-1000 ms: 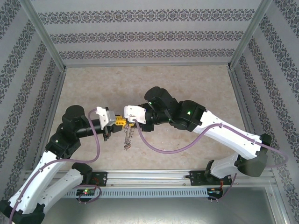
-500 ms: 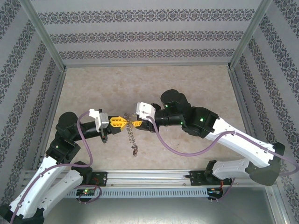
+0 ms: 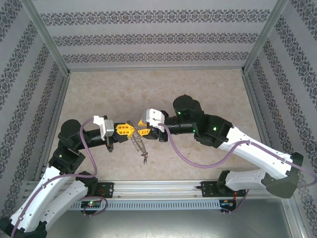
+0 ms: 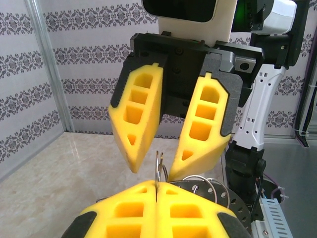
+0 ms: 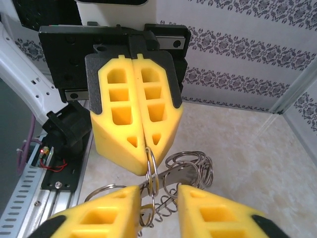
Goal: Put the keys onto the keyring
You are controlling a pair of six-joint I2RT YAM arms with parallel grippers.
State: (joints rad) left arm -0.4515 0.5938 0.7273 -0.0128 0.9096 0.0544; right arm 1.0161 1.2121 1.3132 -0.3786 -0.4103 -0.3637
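Seen from above, the two arms meet tip to tip near the middle of the tabletop (image 3: 198,94), slightly left of centre. The left end effector (image 3: 132,130) is clamped on the keyring (image 3: 137,143), and the right end effector (image 3: 140,132) faces it just beside the ring. A string of small metal pieces (image 3: 144,157) trails from the ring toward the near edge. From the left wrist, that arm's yellow fingers (image 4: 129,208) are pressed flat together. The ring's thin edge stands up out of the seam between them, while the right arm's fingers (image 4: 136,119) opposite stand spread apart. The ring's top sits between their tips, closer to the one on the right of this view. From the right wrist, its own fingers (image 5: 104,218) are parted with the ring in the gap between them. The left arm's closed fingers (image 5: 119,114) pinch the ring's upper edge. A cluster of smaller rings (image 5: 190,163) hangs just to the right, above the tabletop.
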